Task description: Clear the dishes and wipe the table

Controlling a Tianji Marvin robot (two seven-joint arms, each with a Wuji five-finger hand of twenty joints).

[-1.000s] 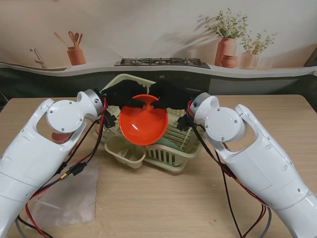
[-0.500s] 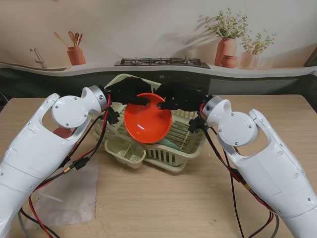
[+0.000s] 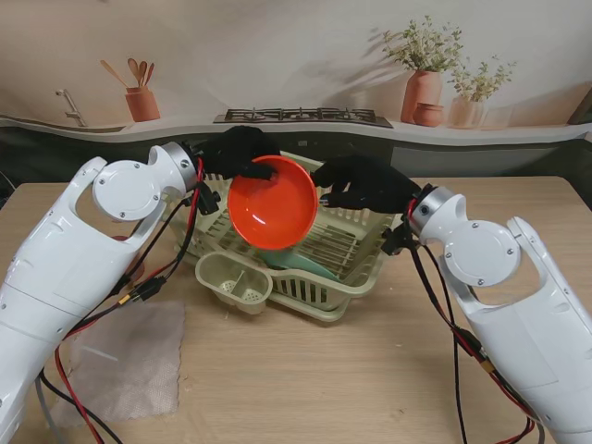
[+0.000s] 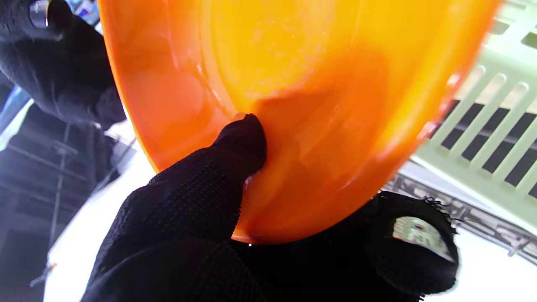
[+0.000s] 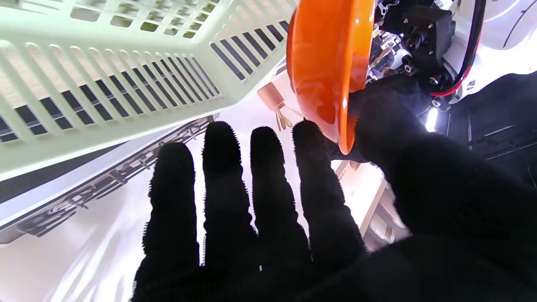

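Observation:
An orange bowl (image 3: pixel 273 208) hangs tilted on edge over the pale green dish rack (image 3: pixel 356 254), its hollow facing me. My left hand (image 3: pixel 239 153) is shut on its upper left rim. The left wrist view shows the thumb (image 4: pixel 243 142) pressed on the bowl (image 4: pixel 293 84), with the other fingers on its opposite face. My right hand (image 3: pixel 365 185) is open just right of the bowl's rim, over the rack. In the right wrist view its fingers (image 5: pixel 222 176) are straight and spread, and the bowl's edge (image 5: pixel 327 54) sits close by the thumb.
A green dish (image 3: pixel 305 264) lies in the rack, and a cutlery cup (image 3: pixel 236 282) hangs on the rack's near left corner. A pale grey cloth (image 3: pixel 129 356) lies on the wooden table (image 3: pixel 314 379), near left. A counter with a stove runs behind.
The bowl has moved farther from me, over the rack. The right hand has let go of it and drawn off to the right, while the left hand keeps its hold.

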